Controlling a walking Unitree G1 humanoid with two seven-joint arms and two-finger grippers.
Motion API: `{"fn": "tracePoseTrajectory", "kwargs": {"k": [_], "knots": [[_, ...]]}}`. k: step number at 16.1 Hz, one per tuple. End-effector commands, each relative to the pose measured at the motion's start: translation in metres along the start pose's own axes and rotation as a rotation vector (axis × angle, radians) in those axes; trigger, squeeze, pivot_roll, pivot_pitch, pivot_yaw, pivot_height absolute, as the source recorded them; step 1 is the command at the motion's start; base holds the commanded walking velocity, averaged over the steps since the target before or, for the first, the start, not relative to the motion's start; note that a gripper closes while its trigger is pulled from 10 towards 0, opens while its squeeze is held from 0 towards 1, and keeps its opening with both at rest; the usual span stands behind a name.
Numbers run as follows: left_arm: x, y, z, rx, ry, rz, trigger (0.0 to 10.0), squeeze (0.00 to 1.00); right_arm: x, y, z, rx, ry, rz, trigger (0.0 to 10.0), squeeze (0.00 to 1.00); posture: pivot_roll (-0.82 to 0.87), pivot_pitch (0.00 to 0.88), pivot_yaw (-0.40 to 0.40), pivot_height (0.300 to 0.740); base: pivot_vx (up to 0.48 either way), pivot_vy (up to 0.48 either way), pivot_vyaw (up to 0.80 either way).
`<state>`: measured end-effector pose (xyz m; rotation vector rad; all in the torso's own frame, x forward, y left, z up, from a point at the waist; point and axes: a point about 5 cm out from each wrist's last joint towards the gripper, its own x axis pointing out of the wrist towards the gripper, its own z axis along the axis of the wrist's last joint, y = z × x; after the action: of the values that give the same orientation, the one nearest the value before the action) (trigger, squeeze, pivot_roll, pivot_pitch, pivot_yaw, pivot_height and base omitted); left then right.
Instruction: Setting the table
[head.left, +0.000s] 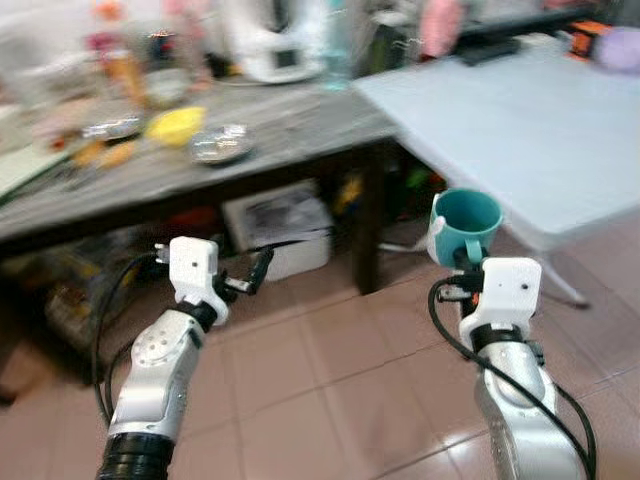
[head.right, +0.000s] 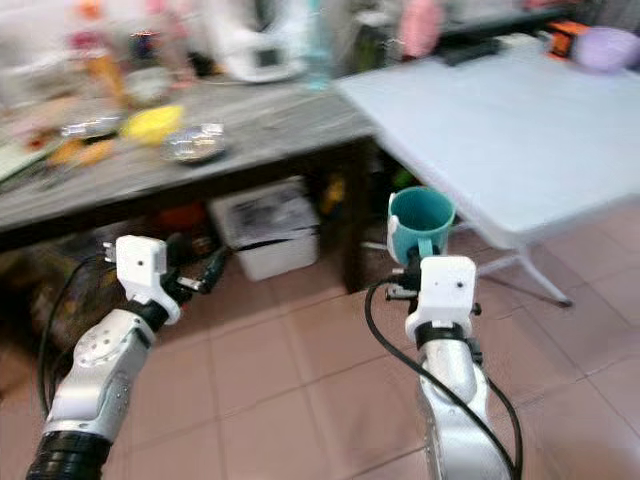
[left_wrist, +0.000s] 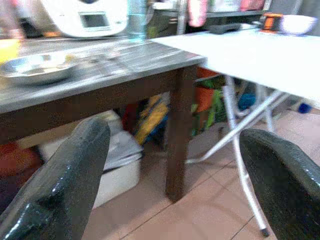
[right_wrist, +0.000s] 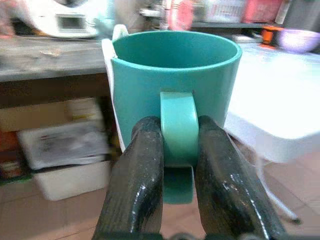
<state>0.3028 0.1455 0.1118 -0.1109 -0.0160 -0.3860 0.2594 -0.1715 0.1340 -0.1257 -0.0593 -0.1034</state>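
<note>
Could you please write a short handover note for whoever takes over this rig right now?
Right gripper: shut on the handle of the teal mug, which is held upright in the air beside the near edge of the white folding table.
Left gripper: open and holding nothing, out in front of the dark wooden table.
Done: the mug is picked up and carried close to the white table.
Left: set the mug down on the white table, release it, then probably fetch more items. Metal bowls and a yellow item sit on the wooden table.
</note>
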Motion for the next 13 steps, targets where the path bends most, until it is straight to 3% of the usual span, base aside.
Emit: {"fn": "tracePoseTrajectory", "kwargs": {"k": [1, 10, 13], "knots": [[0.0001, 0.0018, 0.0036, 0.018, -0.003, -0.010, 10.0, 0.00, 0.0021, -0.0008, 0.0085, 0.008, -0.035, -0.008, 10.0, 0.00, -0.13, 0.010, 0.078, 0.740, 0.341, 0.000, -0.46], [-0.0014, 0.0004, 0.0017, 0.018, 0.004, -0.016, 10.0, 0.00, 0.0018, 0.0007, 0.0081, -0.026, -0.037, 0.003, 10.0, 0.00, -0.13, 0.009, 0.075, 0.740, 0.346, 0.000, -0.05], [-0.0012, 0.0001, 0.0016, 0.020, 0.004, -0.020, 10.0, 0.00, 0.0016, 0.0006, 0.0078, -0.033, -0.036, 0.004, 10.0, 0.00, -0.13, 0.007, 0.074, 0.740, 0.352, 0.000, 0.57]]}}
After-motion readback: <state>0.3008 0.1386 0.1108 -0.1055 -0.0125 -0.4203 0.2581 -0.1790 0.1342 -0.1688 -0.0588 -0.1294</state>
